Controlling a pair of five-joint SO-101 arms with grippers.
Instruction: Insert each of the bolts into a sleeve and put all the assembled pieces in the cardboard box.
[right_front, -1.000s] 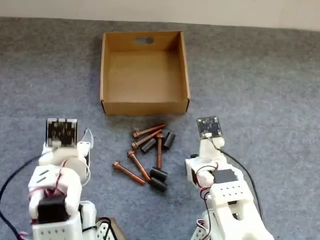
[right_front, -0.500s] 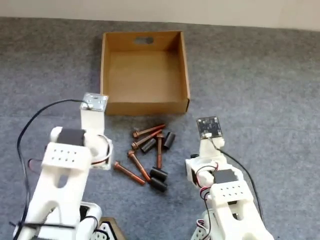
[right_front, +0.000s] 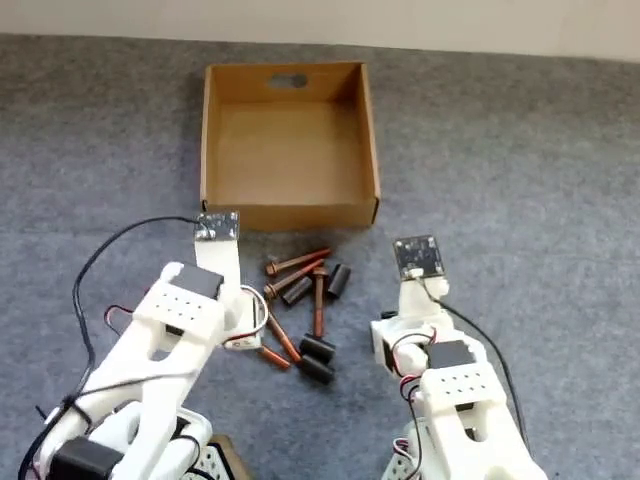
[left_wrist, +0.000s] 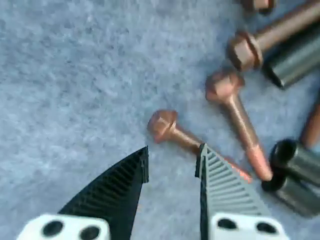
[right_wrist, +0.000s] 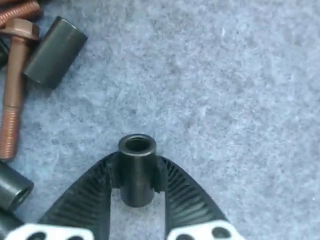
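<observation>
Step in hand, bolt pick-up: left gripper (left_wrist: 173, 150), jaws apart, over loose bolt (left_wrist: 164, 125) mid-table; right gripper (right_wrist: 137, 162) clamped on sleeve (right_wrist: 136, 147); next move probably calls for closing squarely on the shank.

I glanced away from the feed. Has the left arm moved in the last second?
Yes. The left arm has swung rightward and forward, its wrist now beside the bolts, just short of the cardboard box.
</observation>
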